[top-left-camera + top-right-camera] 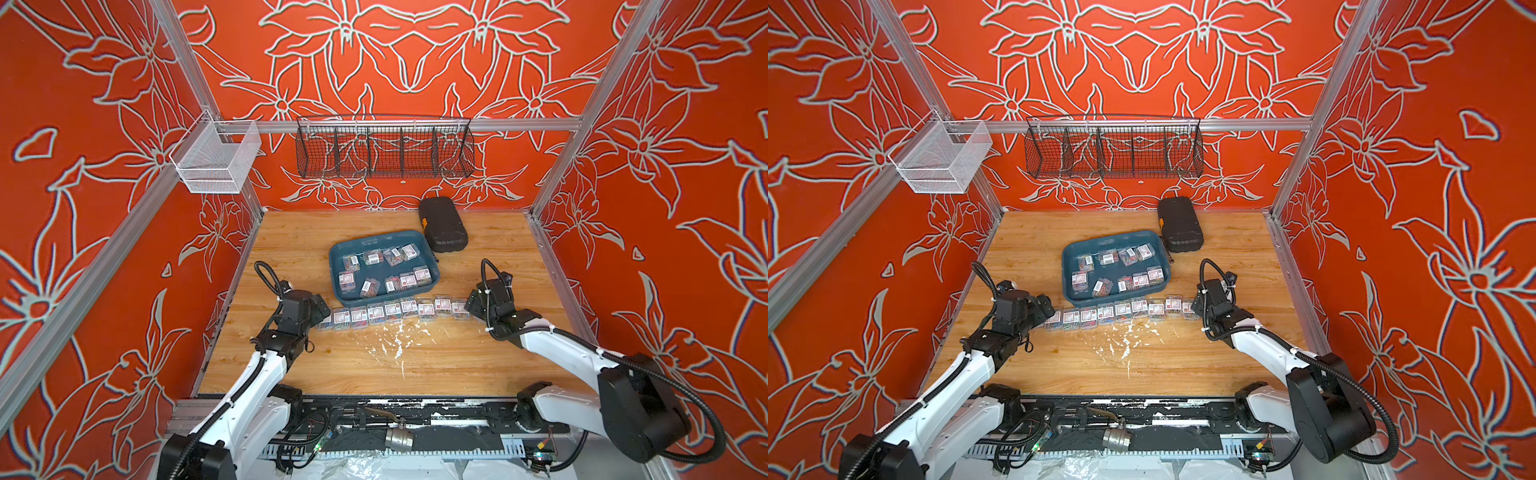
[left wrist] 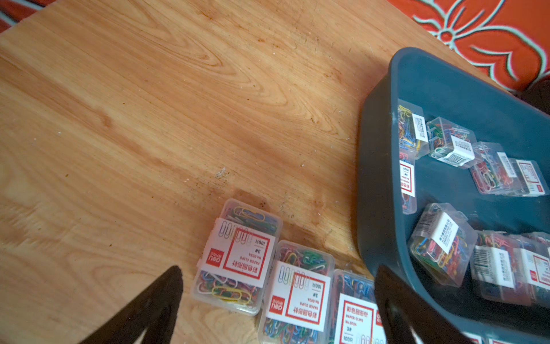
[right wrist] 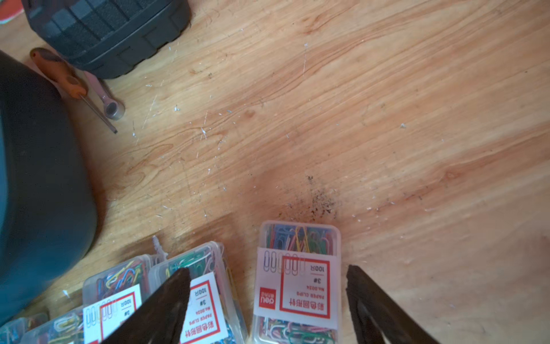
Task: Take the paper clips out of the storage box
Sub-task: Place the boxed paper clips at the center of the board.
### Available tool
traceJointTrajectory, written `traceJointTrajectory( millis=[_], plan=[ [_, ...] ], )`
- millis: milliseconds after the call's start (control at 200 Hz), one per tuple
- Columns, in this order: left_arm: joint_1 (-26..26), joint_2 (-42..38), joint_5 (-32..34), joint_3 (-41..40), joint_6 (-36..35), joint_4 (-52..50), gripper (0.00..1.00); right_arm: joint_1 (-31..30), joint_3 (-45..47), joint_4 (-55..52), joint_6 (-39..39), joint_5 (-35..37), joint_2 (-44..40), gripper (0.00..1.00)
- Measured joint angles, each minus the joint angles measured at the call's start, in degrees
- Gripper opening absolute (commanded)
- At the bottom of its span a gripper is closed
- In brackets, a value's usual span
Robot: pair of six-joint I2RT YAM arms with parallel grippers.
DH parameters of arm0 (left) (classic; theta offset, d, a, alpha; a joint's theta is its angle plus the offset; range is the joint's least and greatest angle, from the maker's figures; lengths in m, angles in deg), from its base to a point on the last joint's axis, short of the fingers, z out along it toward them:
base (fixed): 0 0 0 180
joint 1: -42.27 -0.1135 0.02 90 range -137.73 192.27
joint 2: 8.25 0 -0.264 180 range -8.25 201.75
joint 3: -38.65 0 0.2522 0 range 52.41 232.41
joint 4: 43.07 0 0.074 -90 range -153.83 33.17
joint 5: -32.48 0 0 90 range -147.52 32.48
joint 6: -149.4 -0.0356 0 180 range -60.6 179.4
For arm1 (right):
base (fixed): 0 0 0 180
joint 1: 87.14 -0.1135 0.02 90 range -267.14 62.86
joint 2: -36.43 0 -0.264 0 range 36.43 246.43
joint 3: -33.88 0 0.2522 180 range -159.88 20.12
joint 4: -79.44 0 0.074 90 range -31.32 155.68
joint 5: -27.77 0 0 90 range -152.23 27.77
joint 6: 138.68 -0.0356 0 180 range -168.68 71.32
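right wrist view: black case [image 3: 113,35] is running off the frame edge; tray [image 3: 35,184] is blurring and running off too. a finger [image 3: 166,300] of the right gripper [image 3: 268,269] is covering one clip box [image 3: 208,303] label. in both top views label print is coming out too small to read.

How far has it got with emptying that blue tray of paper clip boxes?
Roughly halfway. A row of boxes already lines the table. Nothing is gripped: the right end effector hangs open over the row's end box, the left end effector open too. About nine boxes are left in the tray.
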Motion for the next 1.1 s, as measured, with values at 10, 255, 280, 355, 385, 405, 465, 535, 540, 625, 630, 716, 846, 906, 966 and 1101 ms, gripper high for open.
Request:
traceJointTrajectory(
  millis=[10, 255, 280, 355, 385, 405, 465, 535, 540, 625, 630, 716, 846, 906, 966, 1101],
  plan=[
    [0.0, 0.0, 0.0, 0.0, 0.0, 0.0, 0.97, 0.1, 0.0, 0.1, -0.1, 0.0, 0.1, 0.86],
    [0.0, 0.2, 0.0, 0.0, 0.2, 0.3, 0.98, 1.5, 0.2, 0.8, -2.0, 0.1, 0.5, 0.88],
    [0.0, 0.2, 0.0, 0.0, 0.2, 0.3, 0.97, 1.7, 0.3, 0.9, -2.3, 0.1, 0.6, 0.88],
    [0.0, 0.1, -0.9, 0.3, 0.2, -0.5, 0.97, 2.6, 1.0, 1.4, -3.0, -0.1, 1.0, 0.88],
    [0.0, 0.1, -1.7, 1.0, 0.4, -1.9, 0.98, 3.0, 1.2, 1.5, -3.1, -0.2, 1.4, 0.88],
    [0.0, 0.0, -2.6, 1.9, 0.7, -3.5, 0.97, 3.2, 1.4, 1.7, -3.2, -0.3, 1.6, 0.88],
    [0.0, -0.5, -6.1, 6.4, 1.8, -9.0, 0.97, 3.6, 1.6, 2.6, -3.2, -1.1, 2.6, 0.87],
    [0.0, -2.0, -10.4, 13.3, 4.3, -13.8, 0.97, 3.9, 1.8, 4.2, -3.2, -2.4, 4.0, 0.86],
    [0.0, -2.1, -10.6, 13.7, 4.3, -14.0, 0.97, 3.9, 1.8, 4.3, -3.2, -2.5, 4.0, 0.86],
    [0.0, -5.1, -15.8, 22.3, 7.8, -17.4, 0.97, 3.9, 1.8, 6.8, -3.1, -4.5, 5.9, 0.85],
    [0.0, -5.2, -15.9, 22.6, 7.9, -17.6, 0.97, 3.9, 1.8, 6.9, -3.1, -4.6, 6.0, 0.85],
    [0.1, -7.5, -20.2, 29.0, 10.7, -20.2, 0.97, 3.9, 1.8, 9.5, -3.1, -6.6, 8.2, 0.82],
    [1.7, -9.1, -23.0, 34.0, 14.0, -23.0, 0.97, 3.9, 1.4, 12.9, -3.0, -8.5, 10.4, 0.81],
    [2.3, -9.0, -23.6, 34.4, 15.2, -23.8, 0.97, 3.9, 0.9, 13.8, -3.0, -9.0, 11.2, 0.81],
    [2.6, -8.7, -24.1, 34.4, 16.1, -24.9, 0.97, 3.9, 0.5, 14.3, -3.0, -9.2, 11.9, 0.81],
    [2.7, -6.8, -24.7, 34.7, 17.6, -25.9, 0.97, 3.9, -0.9, 14.0, -2.8, -9.2, 13.3, 0.81]
  ],
)
